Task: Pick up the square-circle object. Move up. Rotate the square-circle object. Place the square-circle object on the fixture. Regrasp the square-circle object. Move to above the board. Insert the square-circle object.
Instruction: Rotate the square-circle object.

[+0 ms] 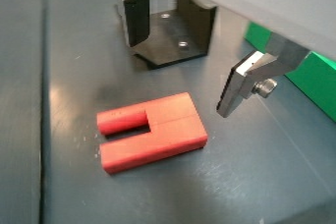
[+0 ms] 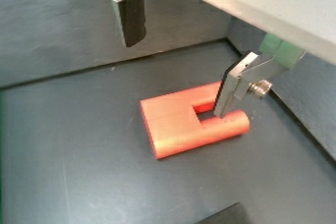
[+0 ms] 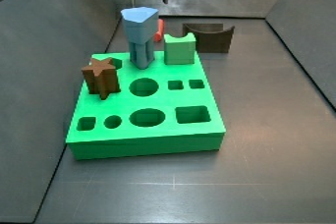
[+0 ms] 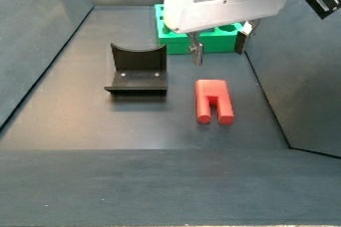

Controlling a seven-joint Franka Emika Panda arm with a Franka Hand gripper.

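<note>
The gripper (image 1: 184, 56) hangs with its fingers (image 2: 129, 19) spread and empty above the square-circle object (image 4: 212, 100), which lies flat on the dark floor beside the fixture (image 4: 136, 69), with the board (image 3: 144, 105) beyond.

One red square-circle object (image 4: 212, 101) lay on the floor, and one dark fixture (image 4: 136, 70) stood near it. There was one green board (image 3: 143, 107). Three pegs stood in it: one blue peg (image 3: 140, 34), one brown star-shaped peg (image 3: 100, 76) and one green notched block (image 3: 180, 47). Eight holes seemed to remain open in its top, though the pegs may have hidden others. One claw (image 1: 186, 56), with two fingers (image 1: 137, 19), hung above the red piece.
</note>
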